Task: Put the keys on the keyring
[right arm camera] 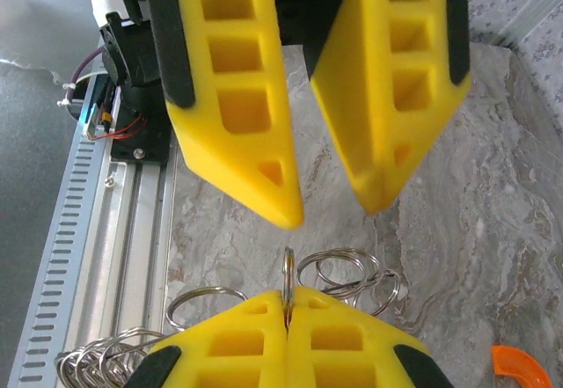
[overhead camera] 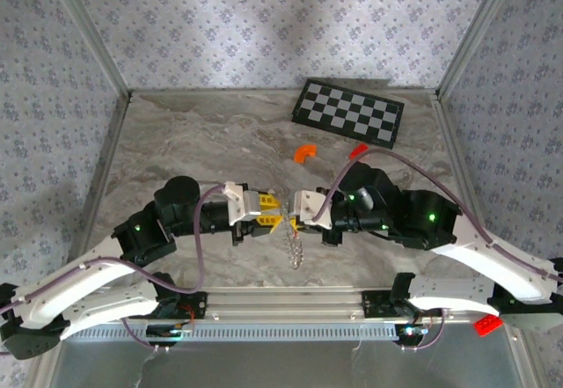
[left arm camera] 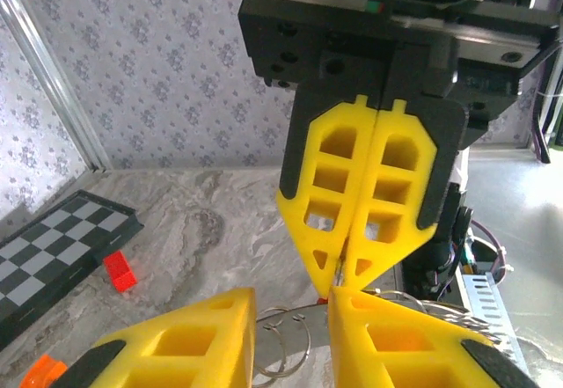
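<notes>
1. Right gripper (right arm camera: 288, 298): fingers pressed together, clamped on one ring of the keyring (overhead camera: 295, 247). That ring stands upright and edge-on, poking out of the tips.
2. Left gripper (left arm camera: 290, 304): fingers apart, nothing between them, tips facing the right's tips and just beside them.
3. Deciding relation: the held ring lies straight ahead of the left's gap with its plane parallel to the gap, but closer to one fingertip than to centre. The left is the free arm.
4. The rest of the keyring trails from the tips toward the near rail (overhead camera: 290, 304).
5. Counts: one keyring of several linked wire rings, overlapping — exact number unclear. keys (left arm camera: 322, 301): one tiny red speck at the right's tip, probably a key — too small to confirm.
</notes>
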Controlling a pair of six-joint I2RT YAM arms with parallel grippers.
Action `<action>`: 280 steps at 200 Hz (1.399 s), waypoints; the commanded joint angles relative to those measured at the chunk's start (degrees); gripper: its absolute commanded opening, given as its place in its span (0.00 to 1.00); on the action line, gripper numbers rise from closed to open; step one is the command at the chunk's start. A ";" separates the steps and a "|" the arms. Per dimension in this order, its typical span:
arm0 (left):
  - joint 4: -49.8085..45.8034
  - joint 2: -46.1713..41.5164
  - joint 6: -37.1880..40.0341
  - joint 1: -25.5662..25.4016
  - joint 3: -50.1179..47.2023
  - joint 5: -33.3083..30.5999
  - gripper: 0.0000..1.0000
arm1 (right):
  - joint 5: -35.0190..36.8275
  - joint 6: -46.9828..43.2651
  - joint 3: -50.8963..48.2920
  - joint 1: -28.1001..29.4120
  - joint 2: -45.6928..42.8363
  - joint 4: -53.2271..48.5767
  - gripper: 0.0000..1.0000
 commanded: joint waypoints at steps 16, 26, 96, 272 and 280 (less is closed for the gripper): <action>1.53 1.16 0.94 -0.39 0.86 0.80 0.27 | 2.41 -0.84 2.42 0.42 -0.16 -0.21 0.00; 1.58 1.25 0.80 -0.39 0.62 0.96 0.27 | 2.53 -0.72 2.37 0.42 -0.16 -0.10 0.00; 1.45 0.13 0.89 -0.39 -0.47 2.06 0.27 | 2.70 0.22 2.11 0.33 0.02 -0.61 0.00; 2.04 1.86 1.14 -0.39 -2.06 -0.95 0.16 | -1.38 0.89 0.55 -0.64 1.09 3.13 0.00; 2.17 1.91 1.14 -0.39 -1.91 -0.91 0.13 | -1.42 0.91 0.40 -0.68 1.07 3.23 0.00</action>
